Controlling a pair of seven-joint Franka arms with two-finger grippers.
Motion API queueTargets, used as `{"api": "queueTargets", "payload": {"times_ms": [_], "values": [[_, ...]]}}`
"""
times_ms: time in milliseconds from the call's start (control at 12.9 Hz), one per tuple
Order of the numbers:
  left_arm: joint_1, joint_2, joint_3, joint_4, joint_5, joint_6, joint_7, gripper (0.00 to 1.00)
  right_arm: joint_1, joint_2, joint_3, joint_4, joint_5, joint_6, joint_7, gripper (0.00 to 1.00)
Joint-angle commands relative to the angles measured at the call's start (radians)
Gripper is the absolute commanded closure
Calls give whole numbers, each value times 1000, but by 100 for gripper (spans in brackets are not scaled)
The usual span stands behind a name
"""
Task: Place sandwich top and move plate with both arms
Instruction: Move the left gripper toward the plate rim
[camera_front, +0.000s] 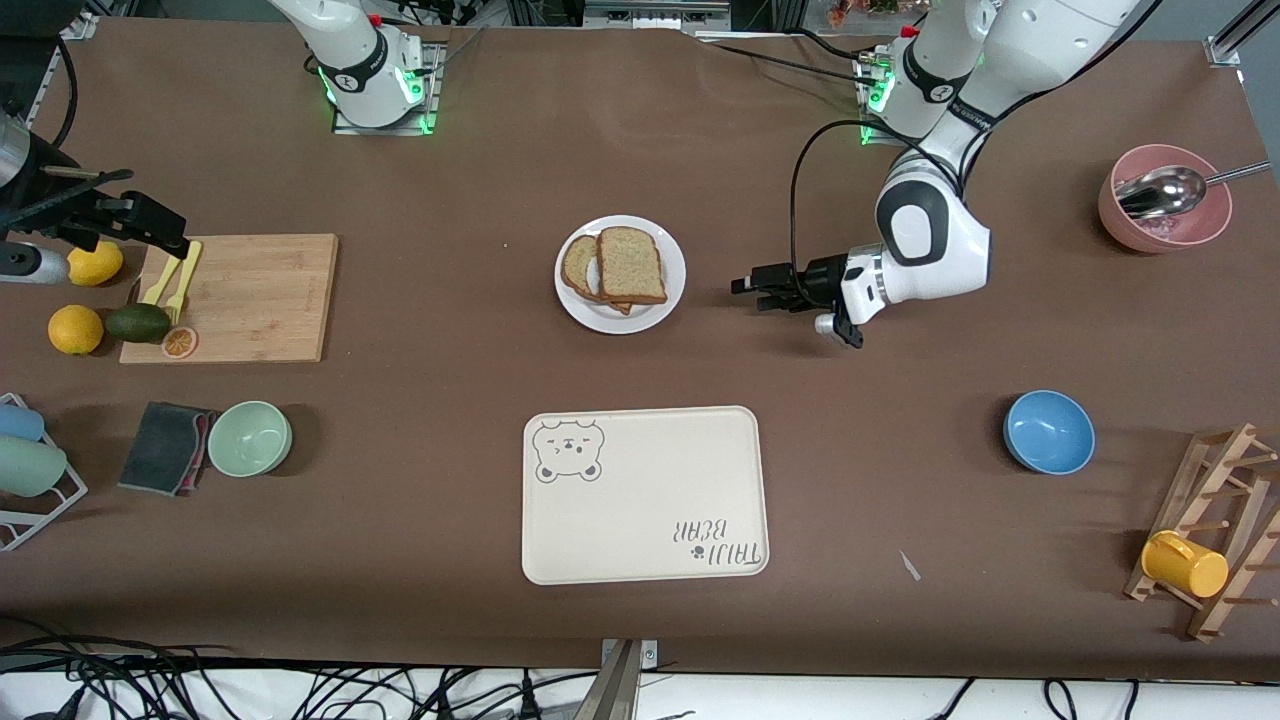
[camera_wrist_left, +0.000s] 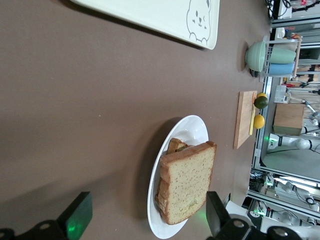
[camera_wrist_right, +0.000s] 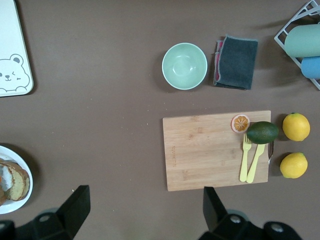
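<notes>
The plain sandwich top (camera_front: 630, 265) lies on another slice on the round white plate (camera_front: 668, 292) in the middle of the table. In the left wrist view the sandwich top (camera_wrist_left: 187, 182) and the plate (camera_wrist_left: 192, 131) lie just ahead of the fingers. My left gripper (camera_front: 752, 292) is open and empty, low beside the plate toward the left arm's end, pointing at it (camera_wrist_left: 145, 220). My right gripper (camera_front: 160, 228) is open and empty, up in the air by the wooden cutting board (camera_front: 250, 297); its wrist view (camera_wrist_right: 144, 210) shows the plate's rim (camera_wrist_right: 21, 161) at the edge.
A cream bear tray (camera_front: 645, 495) lies nearer the camera than the plate. The board carries forks, an avocado (camera_front: 138, 322) and an orange slice; lemons lie beside it. A green bowl (camera_front: 250, 437), grey cloth, blue bowl (camera_front: 1048, 431), pink bowl with spoon (camera_front: 1165, 197) and mug rack (camera_front: 1215, 545) stand around.
</notes>
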Motion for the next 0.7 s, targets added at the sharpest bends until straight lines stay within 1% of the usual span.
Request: {"api": "queueTargets", "payload": {"times_ms": [0, 155, 311, 466, 544, 622], "values": [[0, 42, -29, 4, -86, 4, 92, 0, -4, -10, -4, 12, 1, -10, -7, 0], [-2, 62, -53, 4, -97, 5, 93, 0, -4, -11, -5, 15, 2, -8, -3, 0], [-29, 66, -61, 2, -144, 8, 105, 0, -4, -11, 4, 15, -2, -7, -3, 0], [-80, 83, -61, 1, -271, 16, 186, 0, -5, -11, -17, 15, 5, -11, -5, 0], [-101, 97, -61, -5, -345, 22, 263, 1, -5, -11, -49, 15, 11, -11, -10, 0], [-112, 121, -61, -6, -400, 39, 338, 2, -5, -13, -62, 18, 16, -13, -13, 0]]}}
